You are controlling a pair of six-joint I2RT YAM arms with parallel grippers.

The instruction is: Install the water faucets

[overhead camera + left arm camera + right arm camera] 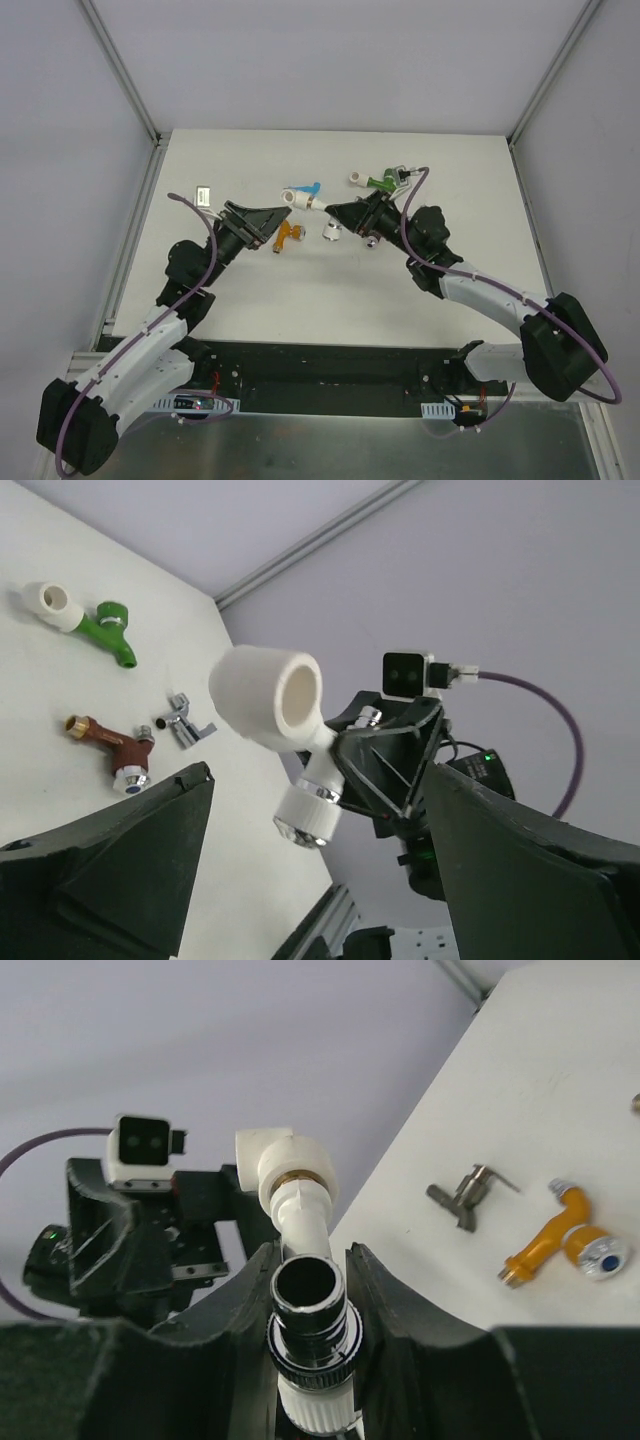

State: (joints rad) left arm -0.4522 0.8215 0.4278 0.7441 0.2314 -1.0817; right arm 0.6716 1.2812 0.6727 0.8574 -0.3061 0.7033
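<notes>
My right gripper (340,211) is shut on the white faucet (300,1222) and holds it above the table. A white elbow fitting (297,200) sits on the faucet's far end, its open mouth showing in the left wrist view (268,698). My left gripper (274,222) is wide open and empty, its jaws to either side of that fitting and a little short of it. The blue faucet (306,188), the orange faucet (288,235) and the green faucet (380,184) with a white fitting lie on the table. The brown faucet (108,748) lies near the green one (112,633). I see a grey faucet.
The grey faucet lies by the brown faucet. A short white cylindrical fitting (330,232) stands under the held faucet. A small silvery piece (203,192) lies at the far left. Frame posts stand at the table's back corners (155,138).
</notes>
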